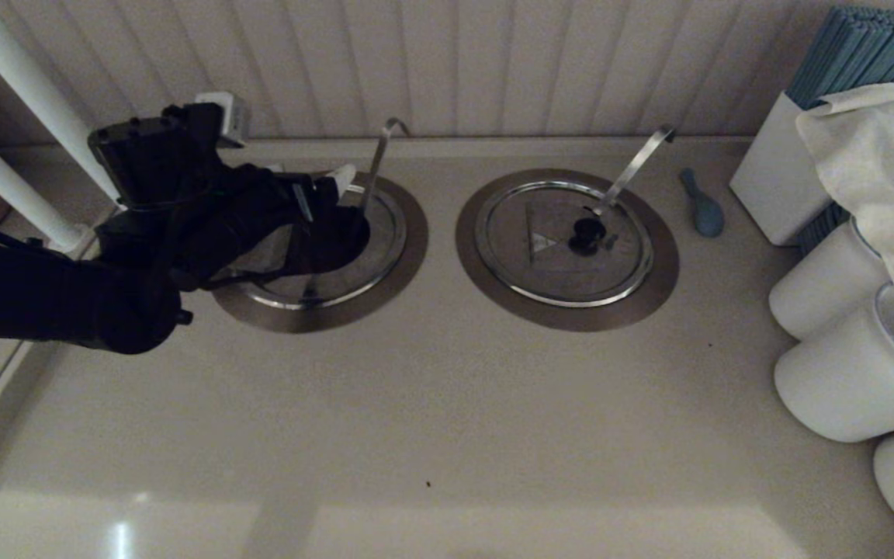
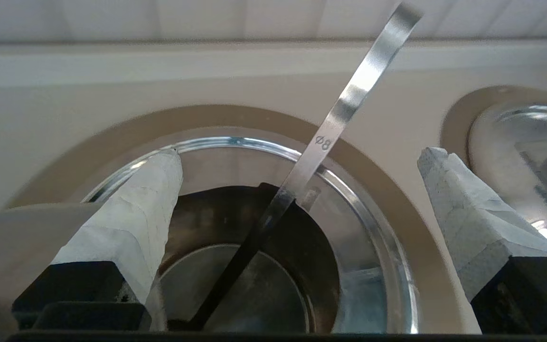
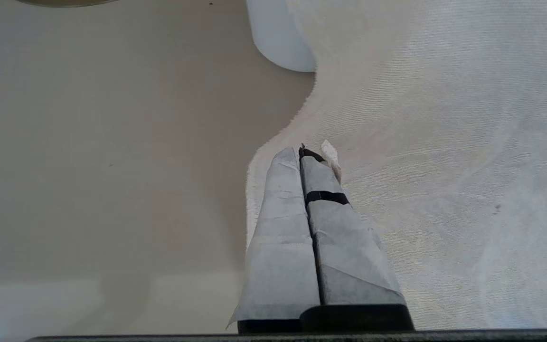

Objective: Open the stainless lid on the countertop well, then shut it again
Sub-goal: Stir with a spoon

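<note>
Close up, the left gripper [image 2: 297,190] hangs over the countertop well [image 1: 408,256], fingers [image 2: 145,209] spread wide and holding nothing, the thin ladle handle [image 2: 344,104] rising between them. Its stainless lid [image 1: 381,248] shows a shiny rim; the arm hides its knob. Open counter [image 1: 447,435] lies in front. Beyond, the twin lid [image 1: 563,242] sits shut. The right gripper [image 3: 307,156] is pressed closed beside white cloth [image 3: 444,142].

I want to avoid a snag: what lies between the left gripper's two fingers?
The ladle handle rises out of the countertop well between the open left gripper's fingers, touching neither. The left wrist view shows it.
</note>
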You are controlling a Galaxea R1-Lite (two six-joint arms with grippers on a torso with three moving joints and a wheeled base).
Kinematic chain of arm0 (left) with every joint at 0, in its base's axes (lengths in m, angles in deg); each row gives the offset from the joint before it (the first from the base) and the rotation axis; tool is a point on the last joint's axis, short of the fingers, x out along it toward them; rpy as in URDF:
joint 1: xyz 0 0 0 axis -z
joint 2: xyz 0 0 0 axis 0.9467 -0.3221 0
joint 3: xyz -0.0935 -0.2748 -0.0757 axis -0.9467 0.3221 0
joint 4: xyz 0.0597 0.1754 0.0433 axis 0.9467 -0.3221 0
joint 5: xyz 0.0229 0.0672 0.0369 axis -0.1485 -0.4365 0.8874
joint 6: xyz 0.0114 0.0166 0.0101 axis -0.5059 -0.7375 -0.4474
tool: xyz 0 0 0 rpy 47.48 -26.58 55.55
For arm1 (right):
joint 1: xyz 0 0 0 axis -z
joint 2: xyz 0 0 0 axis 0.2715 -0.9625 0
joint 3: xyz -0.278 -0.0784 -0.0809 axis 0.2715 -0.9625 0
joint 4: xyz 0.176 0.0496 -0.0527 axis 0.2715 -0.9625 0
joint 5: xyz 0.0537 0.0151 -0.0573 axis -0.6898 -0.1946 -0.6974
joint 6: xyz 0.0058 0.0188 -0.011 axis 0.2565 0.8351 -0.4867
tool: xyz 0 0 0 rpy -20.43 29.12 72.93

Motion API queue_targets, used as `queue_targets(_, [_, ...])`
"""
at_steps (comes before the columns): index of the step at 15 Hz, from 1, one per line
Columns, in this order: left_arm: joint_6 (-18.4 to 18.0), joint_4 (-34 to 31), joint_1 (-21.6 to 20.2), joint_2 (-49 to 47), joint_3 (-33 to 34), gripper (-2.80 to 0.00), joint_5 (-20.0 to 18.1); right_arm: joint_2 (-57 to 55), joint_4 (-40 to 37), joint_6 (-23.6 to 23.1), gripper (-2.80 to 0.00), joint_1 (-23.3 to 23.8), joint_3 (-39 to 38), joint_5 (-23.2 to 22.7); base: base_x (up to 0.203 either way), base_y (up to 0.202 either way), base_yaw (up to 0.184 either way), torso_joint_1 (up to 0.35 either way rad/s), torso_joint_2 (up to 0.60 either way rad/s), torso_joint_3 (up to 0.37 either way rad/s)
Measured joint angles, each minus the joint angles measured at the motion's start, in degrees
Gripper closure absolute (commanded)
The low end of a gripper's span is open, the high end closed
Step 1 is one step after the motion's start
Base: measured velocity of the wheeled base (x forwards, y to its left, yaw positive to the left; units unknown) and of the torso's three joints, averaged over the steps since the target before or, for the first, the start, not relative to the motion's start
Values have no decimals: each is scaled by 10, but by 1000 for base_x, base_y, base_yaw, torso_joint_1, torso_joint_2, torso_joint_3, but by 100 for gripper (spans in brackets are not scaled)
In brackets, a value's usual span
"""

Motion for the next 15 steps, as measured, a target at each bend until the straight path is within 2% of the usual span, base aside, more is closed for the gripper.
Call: queue_targets(15, [5, 8, 2, -213, -246, -280, -6, 0, 0, 0, 0, 0, 0, 0, 0, 0, 0, 0, 0, 0])
